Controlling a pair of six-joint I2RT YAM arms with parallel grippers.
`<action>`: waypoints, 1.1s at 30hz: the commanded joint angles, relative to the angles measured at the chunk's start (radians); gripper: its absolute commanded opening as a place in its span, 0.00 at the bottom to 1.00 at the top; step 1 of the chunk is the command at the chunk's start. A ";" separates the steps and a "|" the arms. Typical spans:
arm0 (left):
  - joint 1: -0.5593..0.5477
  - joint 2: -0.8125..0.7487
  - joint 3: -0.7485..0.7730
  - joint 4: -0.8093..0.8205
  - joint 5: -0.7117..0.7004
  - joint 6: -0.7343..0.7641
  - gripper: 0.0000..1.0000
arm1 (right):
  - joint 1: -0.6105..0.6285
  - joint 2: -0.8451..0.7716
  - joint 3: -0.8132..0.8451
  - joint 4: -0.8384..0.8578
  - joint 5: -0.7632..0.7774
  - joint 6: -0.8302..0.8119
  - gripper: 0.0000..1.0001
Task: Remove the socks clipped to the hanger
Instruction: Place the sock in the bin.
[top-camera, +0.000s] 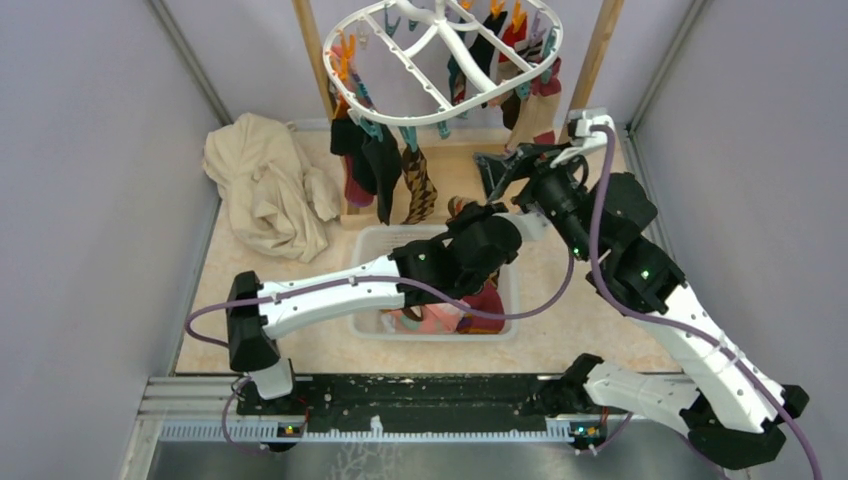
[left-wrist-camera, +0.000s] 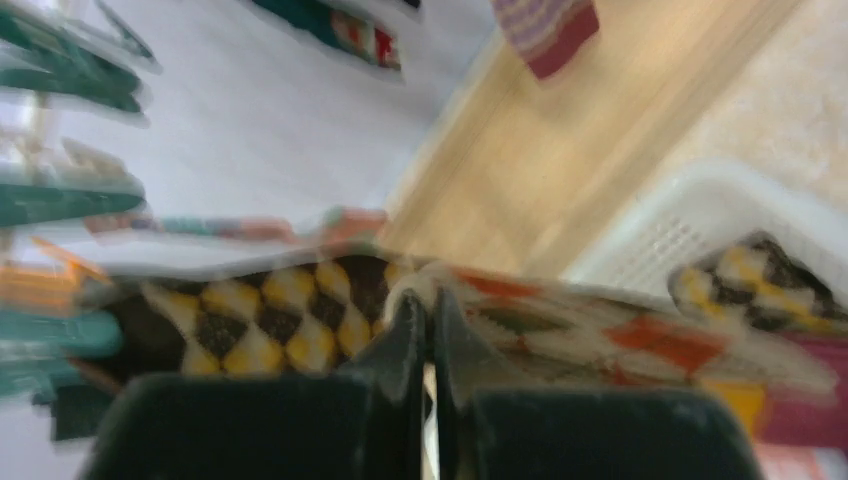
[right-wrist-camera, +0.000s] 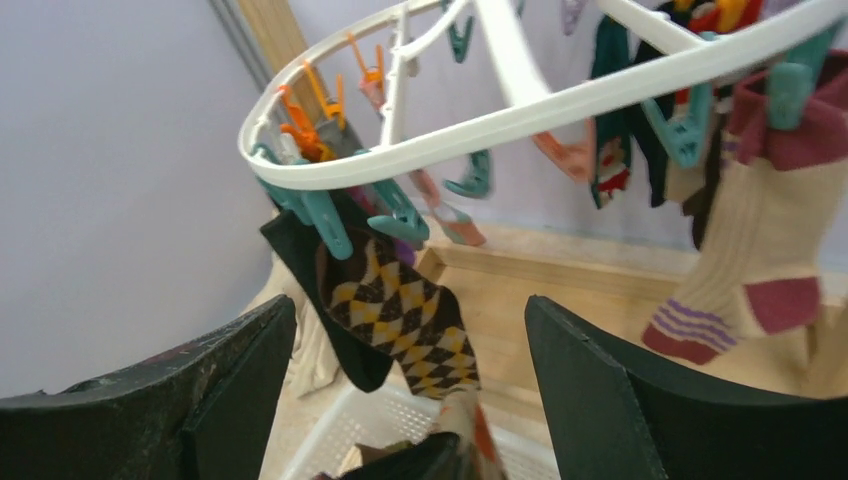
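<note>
The white oval hanger (top-camera: 440, 60) hangs at the back with teal and orange clips and several socks; it also shows in the right wrist view (right-wrist-camera: 520, 110). A brown and yellow argyle sock (right-wrist-camera: 400, 315) hangs from a teal clip (right-wrist-camera: 395, 215). My left gripper (left-wrist-camera: 425, 310) is shut on a separate cream and orange sock, above the basket, and shows from above (top-camera: 462, 212). My right gripper (right-wrist-camera: 410, 390) is open and empty, to the right of the argyle sock (top-camera: 418, 190). A beige sock with maroon bands (right-wrist-camera: 750, 260) hangs at the right.
A white mesh basket (top-camera: 370, 245) below the hanger holds pink and dark red socks (top-camera: 485, 305). A crumpled beige cloth (top-camera: 265, 185) lies at the left. Wooden frame posts (top-camera: 600, 50) stand behind. Grey walls close in both sides.
</note>
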 joint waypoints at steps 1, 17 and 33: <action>0.031 -0.117 0.054 -0.213 -0.020 -0.268 0.00 | -0.009 -0.089 0.028 -0.128 0.156 -0.003 0.85; 0.031 -0.355 -0.163 -0.472 0.219 -0.683 0.00 | -0.009 -0.102 0.049 -0.222 0.204 0.040 0.85; 0.113 -0.478 -0.554 -0.366 0.414 -0.961 0.00 | -0.008 -0.137 -0.057 -0.285 0.214 0.082 0.85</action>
